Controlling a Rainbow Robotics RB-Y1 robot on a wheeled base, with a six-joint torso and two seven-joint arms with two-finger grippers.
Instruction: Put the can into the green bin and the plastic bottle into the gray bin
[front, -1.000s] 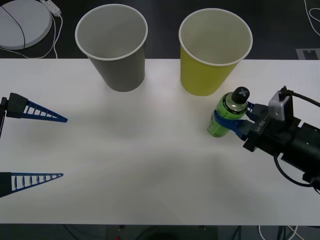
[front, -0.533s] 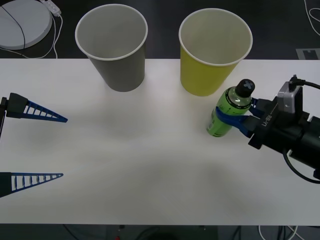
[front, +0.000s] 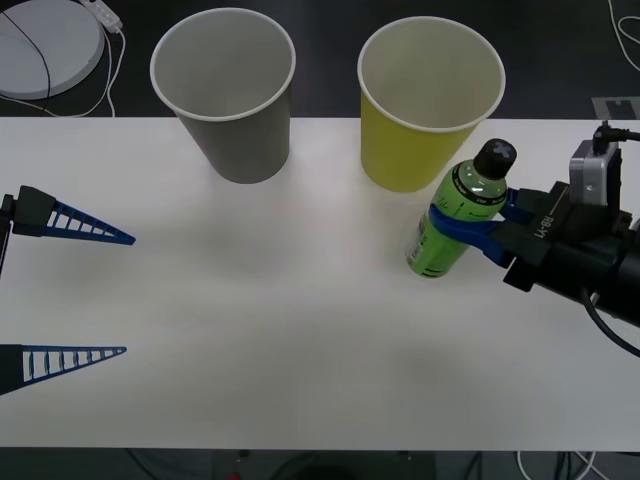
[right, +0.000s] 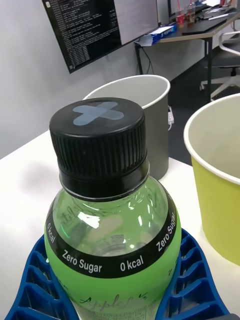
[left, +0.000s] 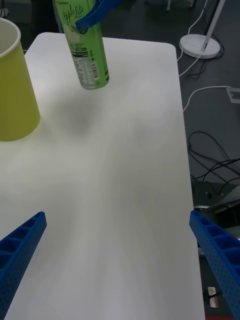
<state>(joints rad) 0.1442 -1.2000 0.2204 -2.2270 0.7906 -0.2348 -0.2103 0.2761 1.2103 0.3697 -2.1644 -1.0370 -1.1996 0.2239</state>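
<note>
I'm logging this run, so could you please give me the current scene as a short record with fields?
plastic bottle: held tilted, its base off the table, beside the green bin
right gripper: shut around the bottle's middle
left gripper: open, idle at the table's left side
gray bin: upright, left of the green bin
can: none seen

Office-lab: wall monitor (right: 85, 27), desks (right: 210, 22).
</note>
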